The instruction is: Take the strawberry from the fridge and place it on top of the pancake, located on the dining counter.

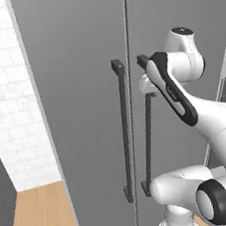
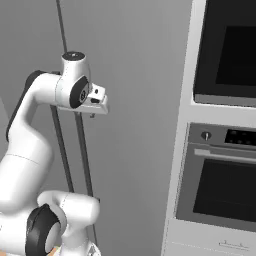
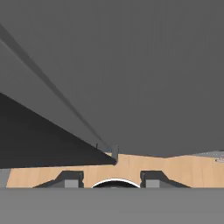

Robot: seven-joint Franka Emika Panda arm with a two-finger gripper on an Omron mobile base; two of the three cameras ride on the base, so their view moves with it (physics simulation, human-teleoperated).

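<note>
Two matte grey fridge (image 1: 82, 88) doors shut, dark bar handles.

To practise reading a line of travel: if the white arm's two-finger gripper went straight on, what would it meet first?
The gripper points down along the grey fridge door, beside its dark bar handle; probably the light wood floor first, though depth is unclear.
</note>
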